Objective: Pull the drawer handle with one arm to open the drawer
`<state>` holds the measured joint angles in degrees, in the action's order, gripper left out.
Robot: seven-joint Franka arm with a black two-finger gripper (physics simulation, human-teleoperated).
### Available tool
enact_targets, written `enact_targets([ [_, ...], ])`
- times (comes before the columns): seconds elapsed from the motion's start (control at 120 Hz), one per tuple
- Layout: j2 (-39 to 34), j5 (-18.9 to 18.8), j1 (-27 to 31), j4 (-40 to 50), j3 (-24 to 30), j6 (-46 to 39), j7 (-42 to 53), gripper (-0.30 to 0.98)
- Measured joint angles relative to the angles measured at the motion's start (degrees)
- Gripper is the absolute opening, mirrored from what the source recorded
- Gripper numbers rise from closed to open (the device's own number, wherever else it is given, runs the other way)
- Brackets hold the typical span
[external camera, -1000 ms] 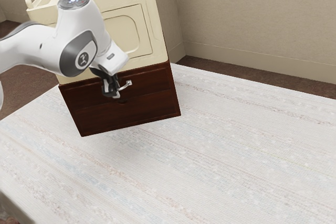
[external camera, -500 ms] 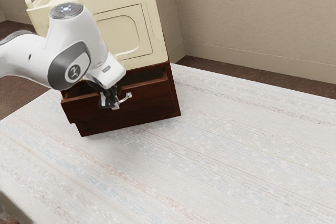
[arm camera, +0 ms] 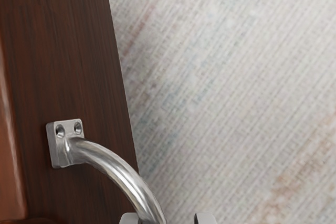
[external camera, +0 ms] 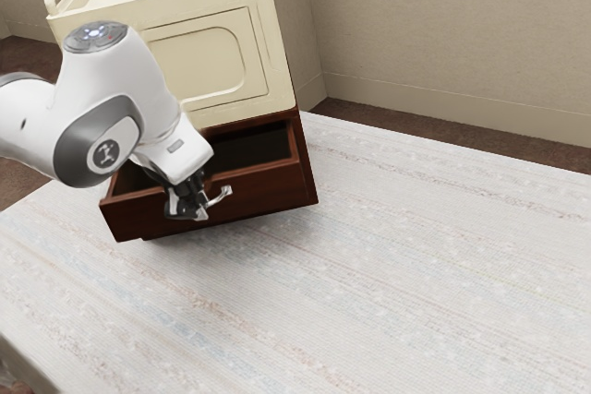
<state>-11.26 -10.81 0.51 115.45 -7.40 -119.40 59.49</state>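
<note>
Drawer travel: the drawer point(external camera: 268, 193) has moved farther out of the cabinet point(external camera: 307, 171) since the earlier frame; the white arm point(external camera: 111, 103) has moved with it, lower and toward the exterior view's left.
Jaws: spread, one on each side of the drawer handle's bar; the wrist view shows a gap between the bar and one of them.
Drawer handle point(external camera: 223, 193): curved, polished metal, fixed to the drawer front.
Mounting plate point(arm camera: 65, 142): metal, with two screw recesses, flat on the dark wood at the handle's end.
Drawer: open, its dark interior exposed behind the front panel; part of it is hidden by the arm.
Cabinet: dark reddish-brown wood, housing the drawer.
Upper unit point(external camera: 214, 60): cream, directly above the cabinet, with a recessed panel on its front and raised grips at its top ends.
Worktop point(external camera: 416, 265): covered in pale woven material with faint coloured stripes; it carries the cabinet.
Surroundings: beige wall point(external camera: 443, 25) with a baseboard point(external camera: 462, 123), above dark brown flooring point(external camera: 499, 138).
</note>
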Motion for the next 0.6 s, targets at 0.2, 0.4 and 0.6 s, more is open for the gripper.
enact_targets([
  [0.2, -2.87, 0.10, -0.19, 2.89, 0.26, -0.01, -0.61, 0.05],
  [0.4, -5.07, 0.64, -0.16, 5.36, 1.91, 0.00, -1.06, 0.06],
  [0.6, -6.49, 1.83, -0.19, 7.11, 3.19, 0.05, -1.35, 0.06],
])
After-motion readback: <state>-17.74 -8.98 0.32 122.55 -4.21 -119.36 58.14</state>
